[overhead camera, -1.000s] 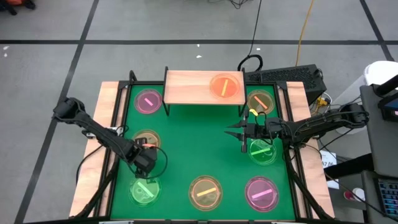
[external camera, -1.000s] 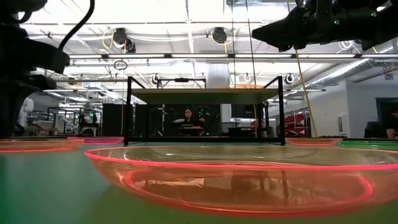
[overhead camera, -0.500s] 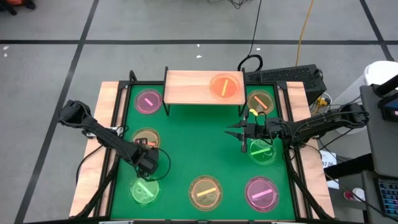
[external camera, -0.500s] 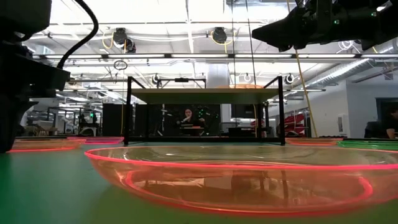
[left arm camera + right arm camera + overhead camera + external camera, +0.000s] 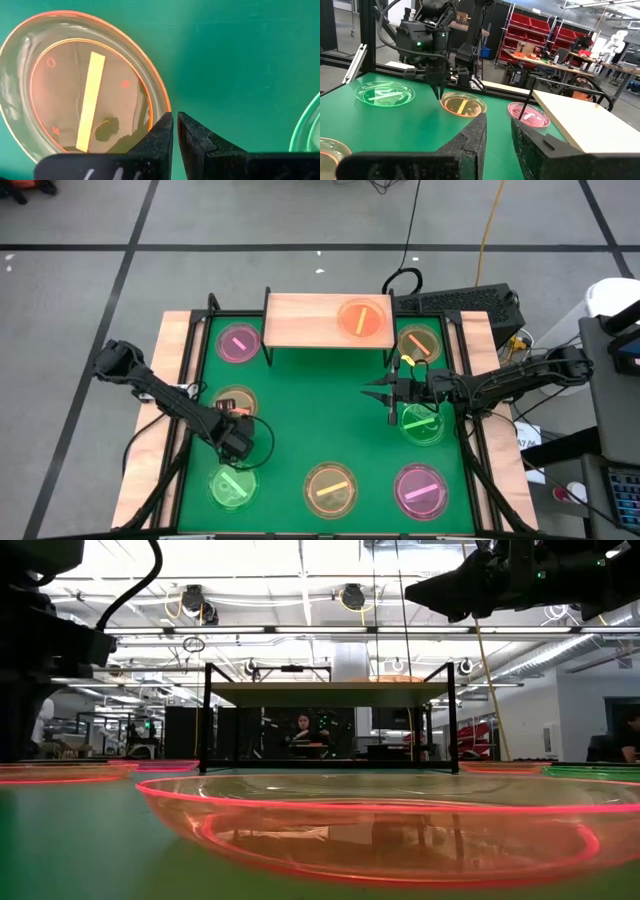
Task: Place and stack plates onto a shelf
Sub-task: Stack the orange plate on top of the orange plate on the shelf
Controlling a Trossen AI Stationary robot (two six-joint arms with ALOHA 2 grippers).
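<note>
Seen from above, a green mat covers the desk. The shelf stands at the far edge, with one orange plate on the end nearer the right arm. Seven other plates lie flat on the mat, apart from one another. The left gripper, fingers nearly pressed together and holding nothing, points down just beside the rim of an orange-rimmed plate near the desk's left edge. The right gripper hangs above the mat in front of the shelf, fingers slightly parted and empty, next to a green plate.
</note>
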